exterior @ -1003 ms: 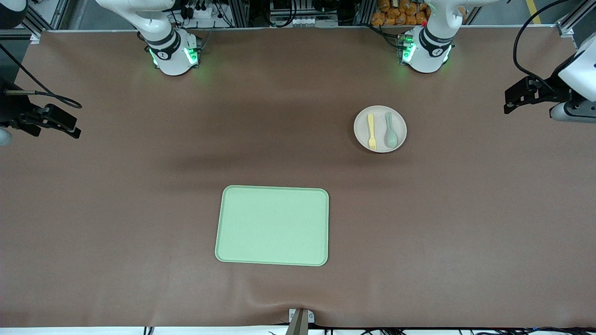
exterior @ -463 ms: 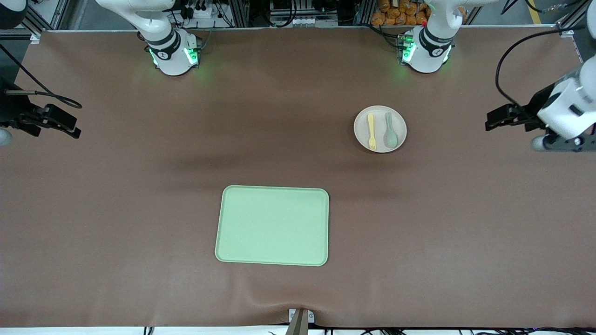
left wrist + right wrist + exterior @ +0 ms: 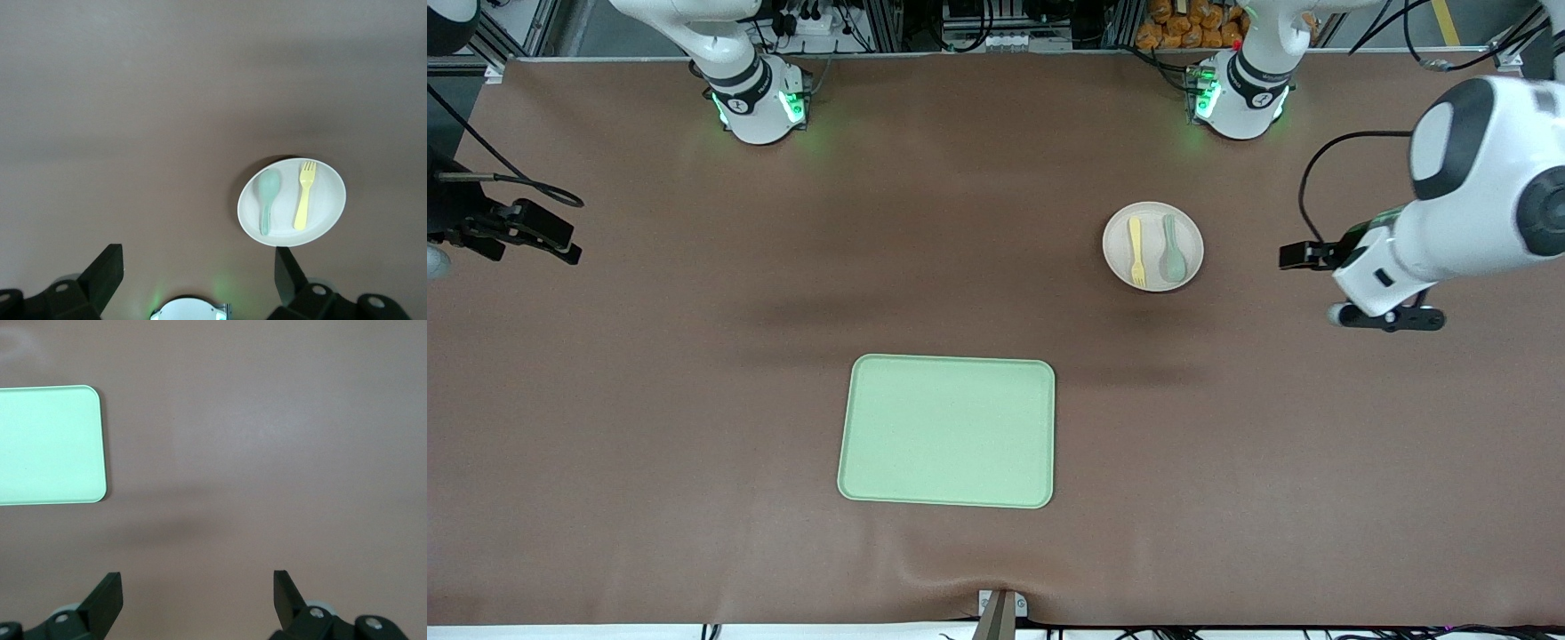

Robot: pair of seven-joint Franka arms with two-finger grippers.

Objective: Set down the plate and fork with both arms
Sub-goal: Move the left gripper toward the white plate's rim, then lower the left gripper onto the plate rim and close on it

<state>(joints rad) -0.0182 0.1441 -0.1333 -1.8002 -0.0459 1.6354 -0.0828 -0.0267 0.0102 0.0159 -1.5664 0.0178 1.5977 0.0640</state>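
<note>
Since a second ago the left arm has swung in from the table's edge toward the plate, while nothing else has shifted. The right gripper (image 3: 560, 249) waits in the air over bare table at the right arm's end, jaws spread wide and empty. The green tray (image 3: 947, 431) lies nearer the front camera, mid-table. The plate (image 3: 1153, 246) sits toward the left arm's end, carrying the fork (image 3: 1136, 251) and a grey-green spoon (image 3: 1172, 252) side by side. The left gripper (image 3: 1303, 256) hovers over bare table beside the plate, jaws wide, holding nothing.
</note>
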